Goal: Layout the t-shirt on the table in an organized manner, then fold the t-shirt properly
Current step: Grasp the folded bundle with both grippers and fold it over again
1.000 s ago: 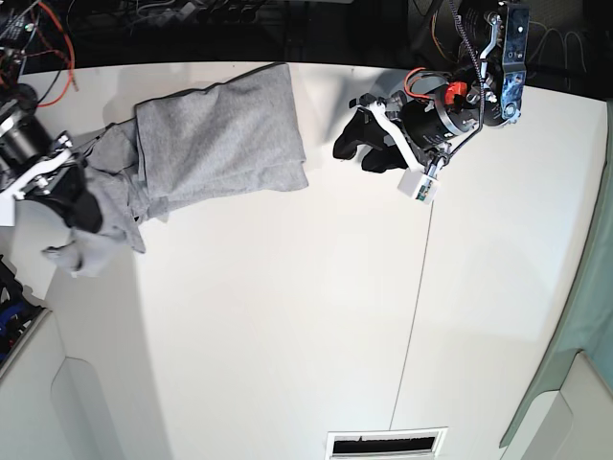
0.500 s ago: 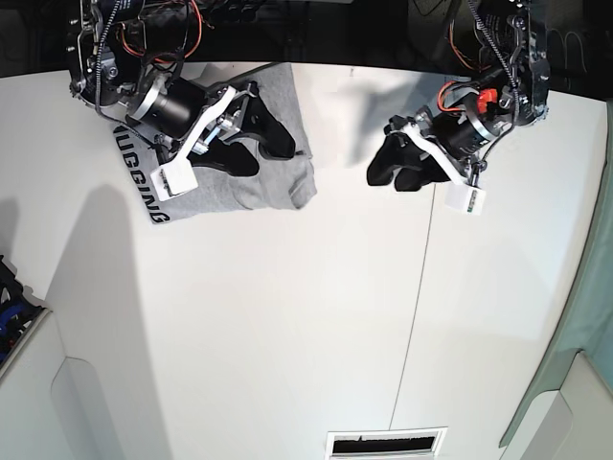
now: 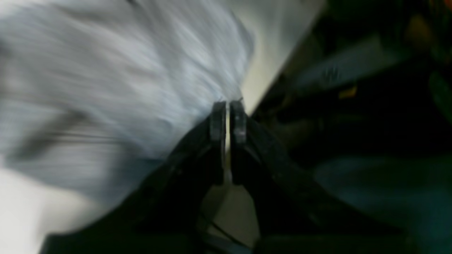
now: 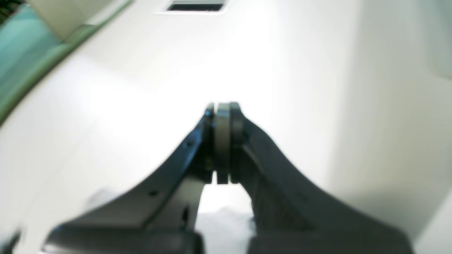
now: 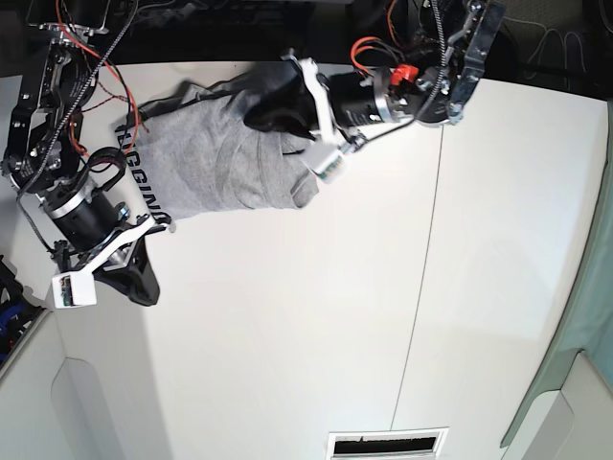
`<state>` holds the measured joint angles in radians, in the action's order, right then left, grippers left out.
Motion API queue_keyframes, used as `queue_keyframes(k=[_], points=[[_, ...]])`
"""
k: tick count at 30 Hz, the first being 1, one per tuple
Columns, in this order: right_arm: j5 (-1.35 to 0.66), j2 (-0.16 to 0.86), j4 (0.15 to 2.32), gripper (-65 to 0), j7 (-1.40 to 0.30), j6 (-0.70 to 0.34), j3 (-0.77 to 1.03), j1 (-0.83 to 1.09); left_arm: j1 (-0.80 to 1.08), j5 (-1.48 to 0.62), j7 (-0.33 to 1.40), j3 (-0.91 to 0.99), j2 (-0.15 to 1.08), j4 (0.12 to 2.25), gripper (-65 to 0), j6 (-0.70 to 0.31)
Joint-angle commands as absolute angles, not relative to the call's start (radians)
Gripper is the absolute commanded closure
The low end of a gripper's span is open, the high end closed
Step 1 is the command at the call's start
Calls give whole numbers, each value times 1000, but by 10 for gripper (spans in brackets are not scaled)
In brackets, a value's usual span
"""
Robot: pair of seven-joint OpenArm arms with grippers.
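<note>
The light grey t-shirt (image 5: 220,163) lies bunched and wrinkled at the back left of the white table (image 5: 316,316), with black lettering along its left edge. My left gripper (image 5: 257,113) is over the shirt's back right edge. In the blurred left wrist view its fingers (image 3: 227,106) are shut with a thin slit between them, right at the edge of the fabric (image 3: 106,70). My right gripper (image 5: 146,287) is shut and empty, just in front of the shirt's lettered corner. It points over bare table (image 4: 282,70) in the right wrist view (image 4: 222,107).
A thin dark seam (image 5: 421,287) runs down the table right of centre. A slotted vent (image 5: 386,444) sits at the front edge, also visible in the right wrist view (image 4: 196,6). A green edge (image 5: 584,316) borders the right side. Cables and dark gear lie behind the back edge.
My left arm swung left from bare table onto the shirt's back right edge. My right arm left the top of the shirt and moved down to the front left.
</note>
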<state>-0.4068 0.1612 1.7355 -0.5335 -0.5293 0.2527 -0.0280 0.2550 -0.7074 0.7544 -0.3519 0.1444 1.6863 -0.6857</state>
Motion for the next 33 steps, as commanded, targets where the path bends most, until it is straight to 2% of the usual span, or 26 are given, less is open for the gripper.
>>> queue_keyframes(k=[1, 6, 10, 14, 18, 25, 33], points=[[-418, 177, 1720, 0, -515, -531, 257, -54, 250, -711, 736, -389, 144, 1700, -27, -698], [-418, 201, 1498, 0, -497, -532, 241, -127, 250, -644, 709, -452, 144, 1673, -28, -698], [-419, 209, 1302, 0, -443, -564, 220, -146, 249, -570, 679, -444, 144, 1571, -28, -698], [-419, 210, 1198, 0, -426, -566, 213, -143, 232, -520, 602, -443, 144, 1465, -28, -698], [-429, 220, 1191, 0, -426, -569, 214, -115, 173, -469, 602, -414, 144, 1391, -27, -669], [-529, 258, 1257, 0, -430, -576, 216, -7, 29, -456, 603, -235, 144, 1339, -27, -660], [-616, 236, 1287, 0, -464, -581, 216, 62, -191, -463, 607, -196, 65, 1101, -27, -629]])
